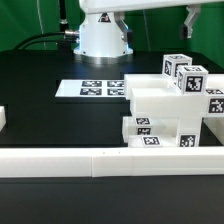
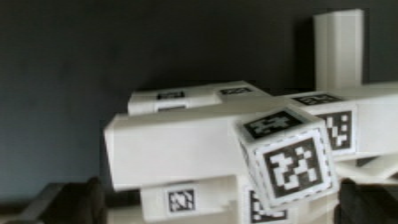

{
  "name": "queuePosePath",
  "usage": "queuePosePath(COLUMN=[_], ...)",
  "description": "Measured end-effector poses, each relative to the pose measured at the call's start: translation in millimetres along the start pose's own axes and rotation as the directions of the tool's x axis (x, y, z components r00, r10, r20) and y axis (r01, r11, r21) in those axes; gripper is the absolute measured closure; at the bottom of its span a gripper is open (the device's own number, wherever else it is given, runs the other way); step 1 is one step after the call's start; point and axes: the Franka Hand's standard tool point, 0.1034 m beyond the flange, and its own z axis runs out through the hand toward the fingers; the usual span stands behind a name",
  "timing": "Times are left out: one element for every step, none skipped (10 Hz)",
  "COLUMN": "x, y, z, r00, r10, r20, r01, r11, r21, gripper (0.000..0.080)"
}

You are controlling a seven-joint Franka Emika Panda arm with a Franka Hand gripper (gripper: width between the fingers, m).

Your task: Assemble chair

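You see the chair as plain white blocks, each carrying small black-and-white square tags; the wrist view shows the same white faces and checkered tags. Behind the chair, the marker board is white with black-patterned squares. The table is black. In front of the chair, the border rail is white.

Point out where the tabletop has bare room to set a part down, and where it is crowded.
Bare black table lies between the marker board and the border rail, toward the exterior view's left. The exterior view's right is crowded: the chair parts stack up against the rail there.
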Motion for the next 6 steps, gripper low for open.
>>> queuePosePath(x=[0.1,-0.1,0.3,0.4,0.2,0.1], y=[-10.7,-18.9,-21.3,-20.1,-20.0,-19.9], z=[3.1,7.1,9.3,9.2,9.6,10.1], r00=[0.995,0.984,0.967,0.968,0.968,0.968], r10=[-0.097,-0.180,-0.255,-0.251,-0.250,-0.250], r20=[-0.003,0.004,0.005,0.004,0.005,0.006], r01=[0.097,0.180,0.255,0.251,0.250,0.250], r11=[0.995,0.983,0.966,0.967,0.968,0.968], r21=[-0.027,-0.037,-0.037,-0.036,-0.036,-0.036], gripper=[0.0150,0.0150,0.0150,0.0150,0.0150,0.0150])
